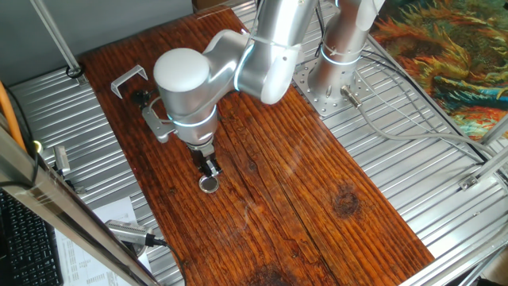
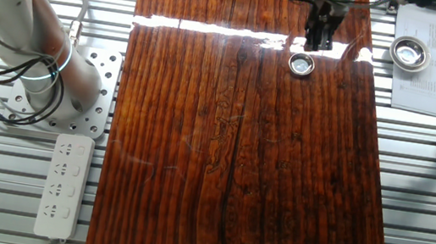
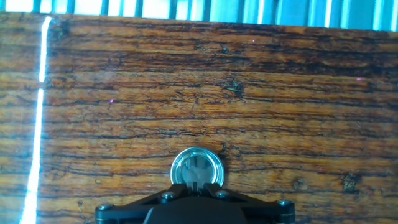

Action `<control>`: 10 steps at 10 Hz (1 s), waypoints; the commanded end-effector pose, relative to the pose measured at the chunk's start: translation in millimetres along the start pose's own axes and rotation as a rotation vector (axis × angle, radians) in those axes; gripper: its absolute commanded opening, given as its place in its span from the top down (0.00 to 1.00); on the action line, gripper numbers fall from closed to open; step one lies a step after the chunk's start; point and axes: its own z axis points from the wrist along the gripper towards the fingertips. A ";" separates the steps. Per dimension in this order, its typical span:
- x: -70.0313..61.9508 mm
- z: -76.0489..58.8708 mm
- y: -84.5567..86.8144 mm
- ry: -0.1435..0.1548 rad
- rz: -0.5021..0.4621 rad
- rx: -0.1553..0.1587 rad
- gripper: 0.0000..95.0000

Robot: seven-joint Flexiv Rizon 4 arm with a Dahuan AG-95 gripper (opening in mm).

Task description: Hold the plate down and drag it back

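Hand view looks straight down the fingers: the dark gripper (image 3: pixel 198 198) body fills the bottom edge, and the plate (image 3: pixel 197 167), a small round disc with a silvery rim and a darker reflective centre, lies flat on the wooden board (image 3: pixel 199 93) directly ahead of it, its near edge meeting the gripper tip. The fingertips themselves are hidden, so whether they stand apart or together cannot be told from here. From one fixed view, the gripper (image 1: pixel 209 168) points downward with its two black fingers drawn close together, the tip at the plate (image 1: pixel 209 184), though actual contact cannot be confirmed. Beyond the arm, a grey U-shaped bracket (image 1: pixel 128 79) sits near the far left corner of the board. From the other fixed view, the plate (image 2: pixel 300 63) lies near the top of the board, just below the gripper (image 2: pixel 319 42), while a second metal dish (image 2: pixel 410 52) rests on a sheet of paper (image 2: pixel 434 75) off to the side.
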 end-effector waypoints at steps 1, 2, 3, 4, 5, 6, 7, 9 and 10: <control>0.0 -1.0 0.2 0.006 0.011 0.015 1.00; 0.0 -2.1 -1.0 -0.001 0.032 0.037 1.00; -0.3 -3.0 -2.9 -0.005 0.030 0.044 1.00; -0.4 -7.7 -13.7 -0.007 0.016 0.051 1.00; 0.7 -15.8 -32.5 -0.003 0.012 0.041 1.00; 2.0 -19.9 -46.8 0.001 0.010 0.041 1.00; 4.2 -22.2 -64.5 0.000 -0.010 0.037 1.00; 10.4 -25.5 -83.1 -0.003 0.010 -0.016 1.00; 15.6 -27.5 -97.1 0.002 -0.020 -0.010 1.00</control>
